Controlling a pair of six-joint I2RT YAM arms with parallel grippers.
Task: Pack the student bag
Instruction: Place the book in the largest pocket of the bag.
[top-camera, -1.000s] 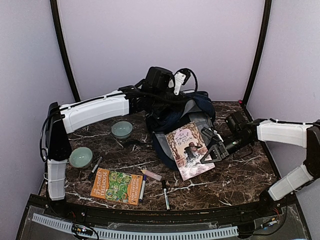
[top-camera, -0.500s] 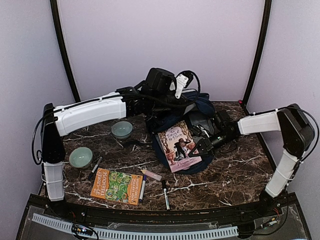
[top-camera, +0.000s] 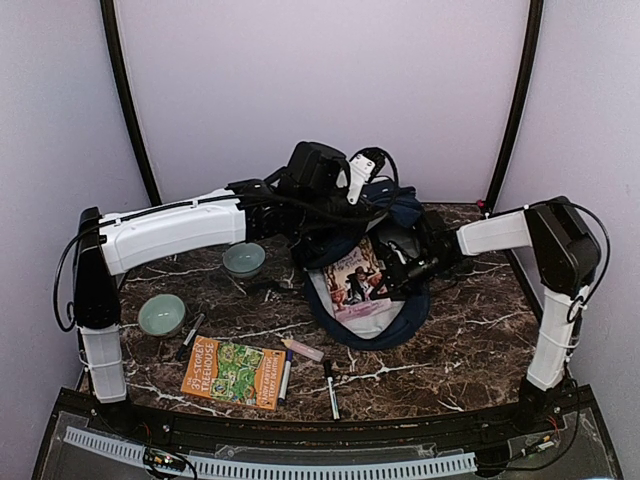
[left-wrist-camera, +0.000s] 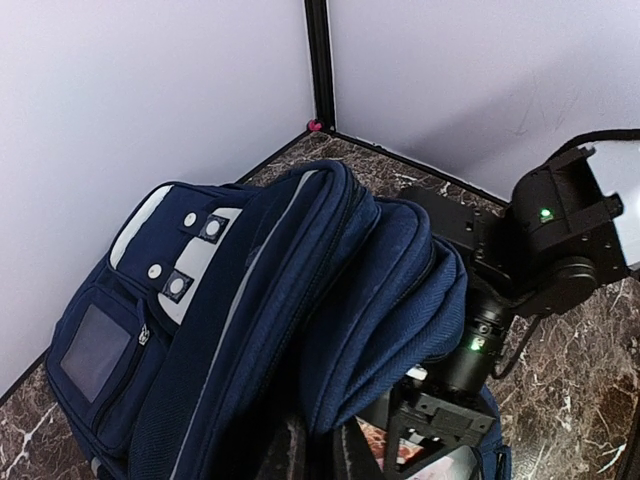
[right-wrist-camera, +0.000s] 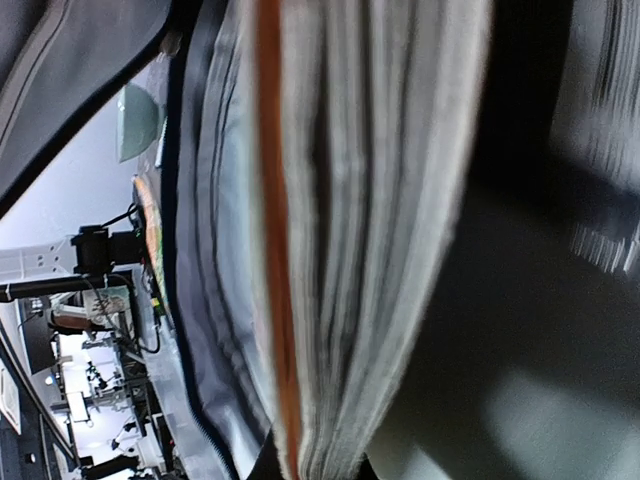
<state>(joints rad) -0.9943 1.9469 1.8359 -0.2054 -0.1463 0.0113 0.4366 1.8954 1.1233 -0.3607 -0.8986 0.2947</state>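
Student bag (top-camera: 400, 325): lying open.
Storybook (top-camera: 355, 280): partly inside the bag's mouth.
Right gripper (top-camera: 398, 275): clamped on the storybook's edge.
Left gripper (top-camera: 338, 218): at the bag's top; opening can't be made out.

Matt navy cloth student bag (left-wrist-camera: 300, 300) (glossy marble-look table (top-camera: 470, 350))

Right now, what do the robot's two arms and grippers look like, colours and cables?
The left arm and right arm have white shells and black joints. A white camera mount with a looped black cable sits on the left wrist. The right gripper is black and angular; green lights glow on its wrist.
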